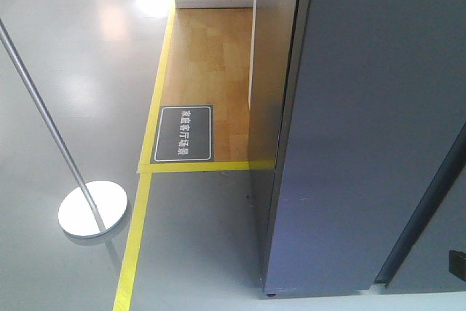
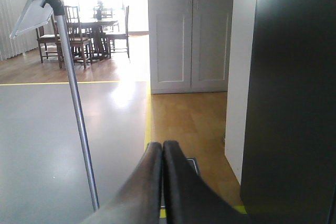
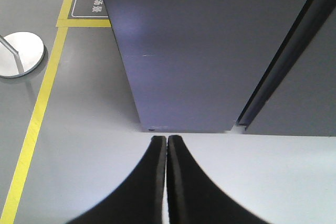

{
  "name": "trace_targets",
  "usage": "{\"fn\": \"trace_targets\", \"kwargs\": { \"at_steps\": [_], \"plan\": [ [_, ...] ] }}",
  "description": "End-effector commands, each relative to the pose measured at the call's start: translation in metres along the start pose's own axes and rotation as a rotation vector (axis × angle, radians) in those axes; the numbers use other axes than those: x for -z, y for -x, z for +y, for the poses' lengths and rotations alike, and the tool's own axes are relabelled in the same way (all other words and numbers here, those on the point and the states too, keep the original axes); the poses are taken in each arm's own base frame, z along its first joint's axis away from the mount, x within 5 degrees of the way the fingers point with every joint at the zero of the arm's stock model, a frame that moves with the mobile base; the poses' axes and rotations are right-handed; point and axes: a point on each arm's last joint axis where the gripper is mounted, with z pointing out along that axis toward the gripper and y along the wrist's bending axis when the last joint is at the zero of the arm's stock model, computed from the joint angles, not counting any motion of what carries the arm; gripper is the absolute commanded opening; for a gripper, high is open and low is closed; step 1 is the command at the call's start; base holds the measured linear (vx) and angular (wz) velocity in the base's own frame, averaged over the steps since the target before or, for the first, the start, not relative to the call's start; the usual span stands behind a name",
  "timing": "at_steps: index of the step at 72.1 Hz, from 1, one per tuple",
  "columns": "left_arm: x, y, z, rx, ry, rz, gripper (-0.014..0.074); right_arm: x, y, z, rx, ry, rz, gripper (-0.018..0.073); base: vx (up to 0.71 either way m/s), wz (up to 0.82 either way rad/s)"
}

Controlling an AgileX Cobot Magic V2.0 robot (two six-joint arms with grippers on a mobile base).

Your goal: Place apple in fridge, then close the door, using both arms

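The fridge fills the right of the front view as tall flat dark grey panels standing on the floor. A dark slanted gap splits two of the panels; I cannot tell which one is the door. The apple is out of view. My left gripper is shut with nothing in it, pointing past the fridge's dark side. My right gripper is also shut and empty, over a pale surface, short of the fridge's lower corner.
A metal sign post with a round base stands to the left on the grey floor. Yellow tape and a dark floor sign border a wooden strip. White double doors close the far end.
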Motion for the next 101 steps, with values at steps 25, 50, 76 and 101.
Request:
{"fn": "trace_targets", "kwargs": {
  "at_steps": [25, 50, 76, 101],
  "plan": [
    [0.001, 0.003, 0.000, 0.000, -0.008, -0.076, -0.0006, 0.005, 0.012, 0.000, 0.007, -0.006, -0.083, -0.0004, 0.00, 0.00],
    [0.001, 0.003, 0.000, 0.000, -0.008, -0.076, -0.0006, 0.011, 0.011, 0.000, 0.016, -0.010, -0.107, -0.0004, 0.00, 0.00],
    [0.001, 0.003, 0.000, 0.000, -0.008, -0.076, -0.0006, 0.026, -0.047, -0.002, 0.112, -0.084, -0.587, -0.0004, 0.00, 0.00],
    [0.001, 0.003, 0.000, 0.000, -0.008, -0.076, -0.0006, -0.007, -0.101, -0.004, 0.055, -0.077, -0.734, -0.0004, 0.00, 0.00]
  ]
}}
